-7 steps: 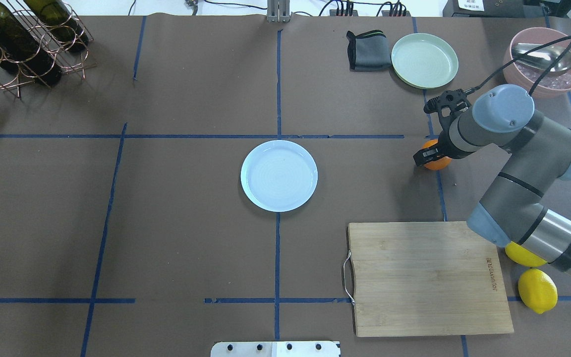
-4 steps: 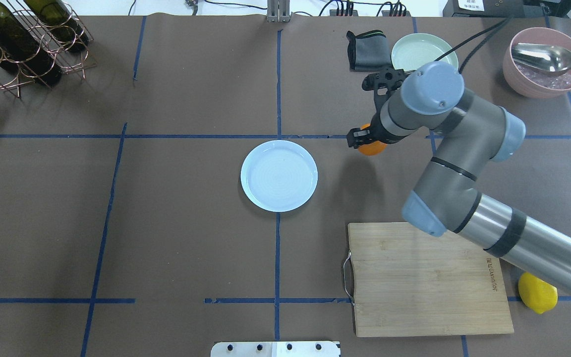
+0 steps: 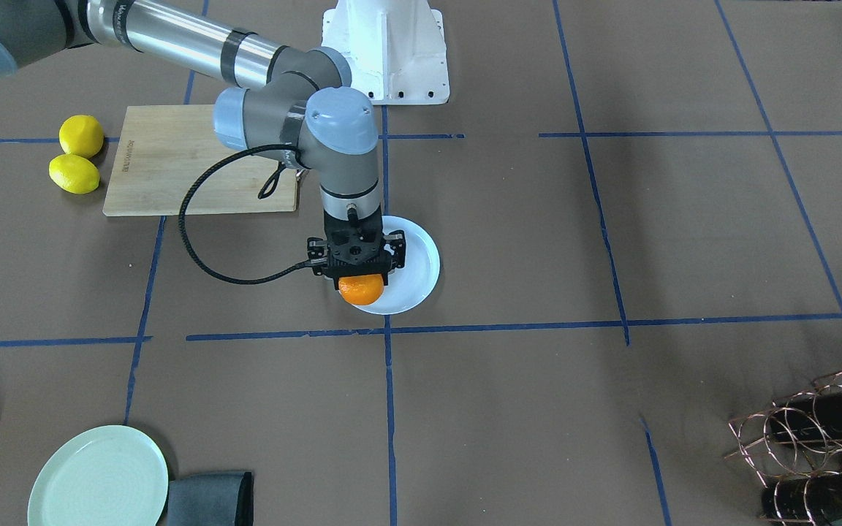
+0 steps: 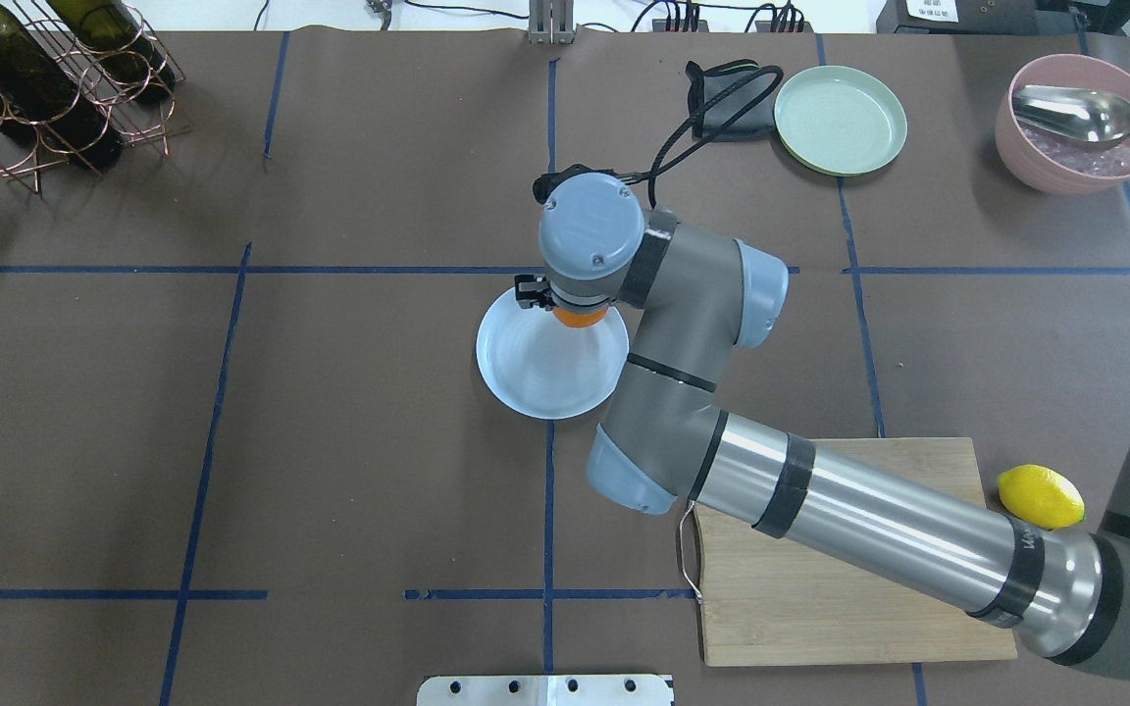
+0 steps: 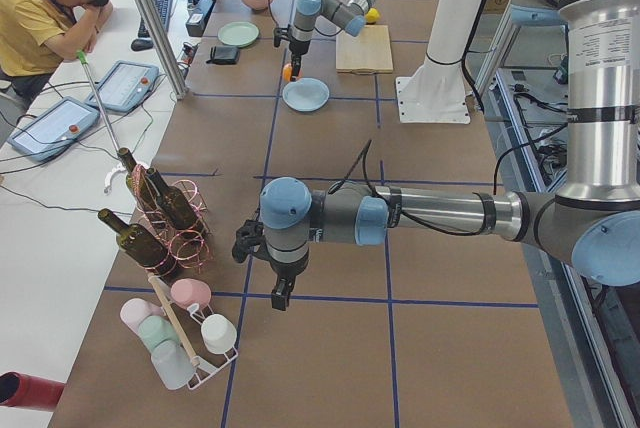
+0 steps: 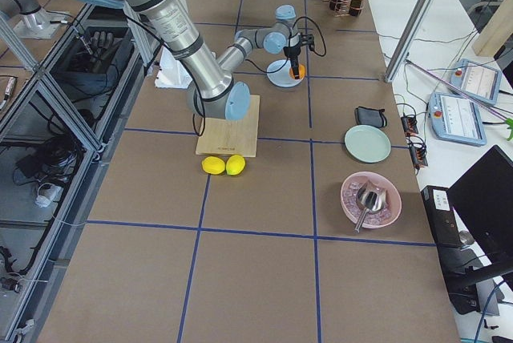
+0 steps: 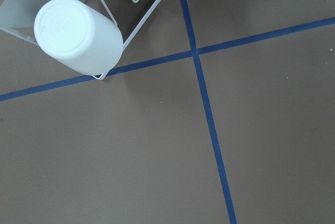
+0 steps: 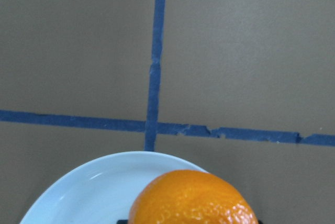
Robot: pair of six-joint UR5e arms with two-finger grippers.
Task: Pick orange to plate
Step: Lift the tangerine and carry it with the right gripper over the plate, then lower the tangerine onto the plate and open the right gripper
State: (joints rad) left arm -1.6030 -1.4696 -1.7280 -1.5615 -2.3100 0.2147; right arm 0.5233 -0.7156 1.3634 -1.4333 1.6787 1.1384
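Orange against the brown table [image 4: 330, 441], the orange [image 3: 361, 290] sits clamped in the right gripper [image 3: 357, 275], whose fingers are closed on the fruit from above. It hangs over the rim of the plate [image 3: 417, 263], on the side of the plate that faces the table's far edge, away from the robot. Whether it touches the plate is not clear. The plate lies at the middle of the table.

At the table's left end, the left gripper [image 5: 283, 293] points down above the surface, near a cup rack [image 5: 190, 338] and a bottle rack [image 5: 160, 213]. Whether it is open or closed cannot be told.

A wooden cutting board [image 4: 849, 549] lies by the near edge on the right, with two lemons [image 3: 74, 174] just beside it. A mint-green plate [image 4: 840, 120] and a dark folded cloth [image 4: 712, 118] sit along the far edge. A pink bowl [image 4: 1065, 181] holding a metal scoop [image 4: 1080, 113] stands toward the far right corner.
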